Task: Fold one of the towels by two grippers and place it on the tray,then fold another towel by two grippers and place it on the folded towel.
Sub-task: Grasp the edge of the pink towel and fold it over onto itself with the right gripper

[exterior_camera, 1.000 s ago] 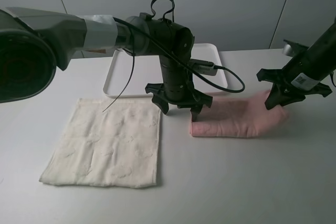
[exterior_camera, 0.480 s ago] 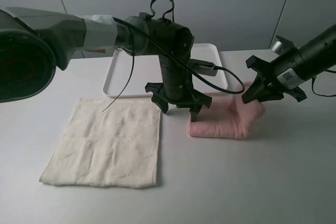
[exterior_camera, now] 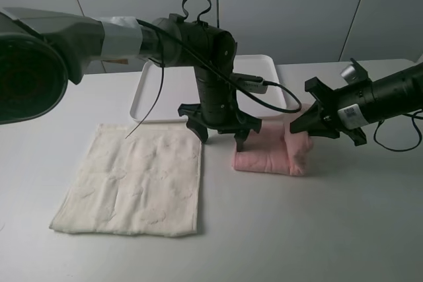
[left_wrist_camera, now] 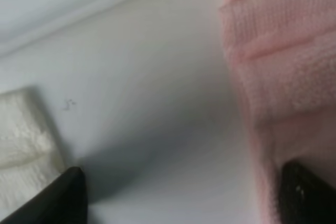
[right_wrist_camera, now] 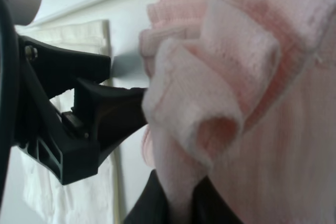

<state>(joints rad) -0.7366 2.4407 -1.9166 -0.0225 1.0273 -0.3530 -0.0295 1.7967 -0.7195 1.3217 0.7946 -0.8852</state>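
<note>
Pinching one end of the pale pink towel [exterior_camera: 268, 153] in my right gripper [exterior_camera: 301, 125], jaws clamped tight on a thick fold of terry, I hold that end raised and curled over onto the rest of the cloth; the towel is a narrow folded strip on the table [exterior_camera: 330, 229], just in front of the tray [exterior_camera: 258, 70] at its right-hand corner, and no part of it lies on the tray. My left gripper [exterior_camera: 221, 141] points straight down just in front of the tray's near edge, jaws spread as wide as they go and gripping nothing; one fingertip stands at the strip's free end, though I cannot tell whether it touches; the other is beside the corner of the cream-white towel [exterior_camera: 132, 183], which lies flat and unfolded in front of the tray's left half, apart from its rim.
</note>
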